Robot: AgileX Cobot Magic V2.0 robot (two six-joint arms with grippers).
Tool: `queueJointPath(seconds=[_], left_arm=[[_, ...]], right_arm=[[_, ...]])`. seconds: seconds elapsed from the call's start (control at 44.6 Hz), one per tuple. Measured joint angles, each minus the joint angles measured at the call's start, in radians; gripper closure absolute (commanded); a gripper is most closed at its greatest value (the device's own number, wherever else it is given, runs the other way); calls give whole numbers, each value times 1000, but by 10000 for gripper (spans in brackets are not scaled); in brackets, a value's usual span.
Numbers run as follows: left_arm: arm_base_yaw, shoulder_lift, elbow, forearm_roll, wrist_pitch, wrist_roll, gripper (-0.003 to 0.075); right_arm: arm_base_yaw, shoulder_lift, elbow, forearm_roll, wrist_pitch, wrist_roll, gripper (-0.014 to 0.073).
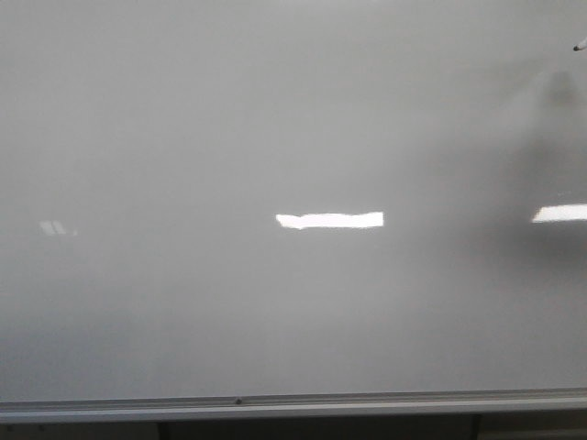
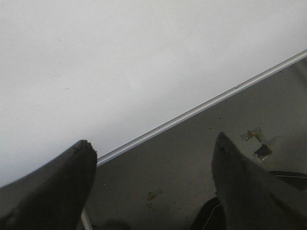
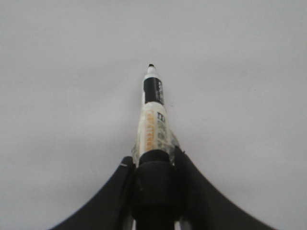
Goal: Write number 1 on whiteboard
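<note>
The whiteboard [image 1: 275,137] fills the front view, glossy pale grey, with a silver rail [image 1: 275,403] along its bottom edge. The number 1 is out of view in every view. My right gripper [image 3: 152,155] is shut on a white-and-black marker [image 3: 152,120], whose uncapped black tip [image 3: 151,65] points at the whiteboard [image 3: 72,72]. I cannot tell whether the tip touches. In the front view only the marker tip [image 1: 580,45] shows, at the top right edge. My left gripper [image 2: 153,143] is open and empty, low down by the whiteboard [image 2: 120,57] and its rail [image 2: 192,111].
Bright light reflections [image 1: 330,220] lie across the board's middle and right side. A dim shadow [image 1: 550,101] sits under the marker tip at the upper right. Below the rail is the dark stained table top.
</note>
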Motion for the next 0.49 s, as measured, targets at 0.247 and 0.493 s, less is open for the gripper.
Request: queueJointPath(seconds=[0.247, 0.493], left_arm=[[0, 0, 0, 0, -4, 0, 225], [0, 0, 0, 0, -24, 0, 225]], right_arm=[[0, 43, -9, 0, -57, 0, 573], [0, 89, -13, 0, -19, -4, 573]])
